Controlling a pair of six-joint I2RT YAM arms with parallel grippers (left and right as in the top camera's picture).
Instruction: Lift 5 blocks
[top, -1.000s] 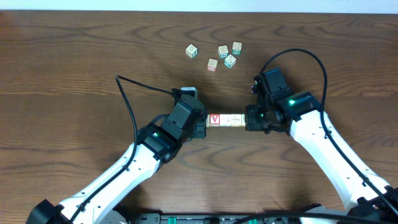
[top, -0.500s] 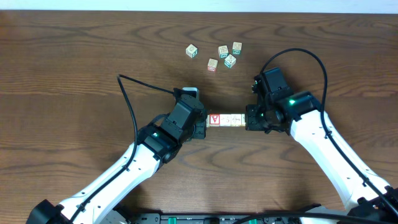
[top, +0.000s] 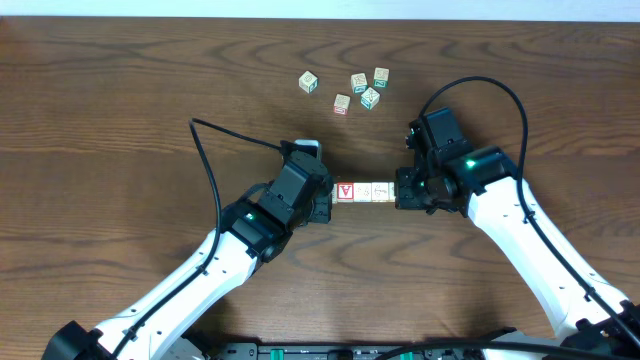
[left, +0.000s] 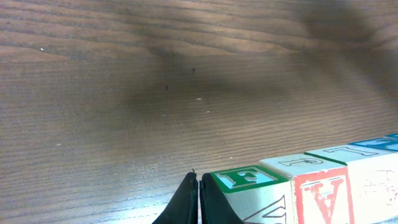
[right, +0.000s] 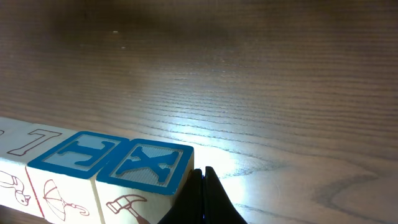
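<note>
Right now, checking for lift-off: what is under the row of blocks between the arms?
Only the wooden table shows around the row of blocks. The row's underside is covered in every view, so any gap beneath cannot be seen.

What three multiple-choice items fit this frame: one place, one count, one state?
1. Where is the row of blocks?
A. left of both grippers
B. between the left gripper and the right gripper
C. right of both grippers

2. How many loose cubes lie apart from the row?
A. three
B. seven
C. five

3. How do the grippers' jaws stand?
A. both shut
B. both open
C. left open, right shut

Key:
1 B: the overhead view shows the row spanning the gap between the two grippers.
2 C: five single cubes lie scattered beyond the row in the overhead view.
3 A: each wrist view shows its jaws pressed together at an end of the row.
</note>
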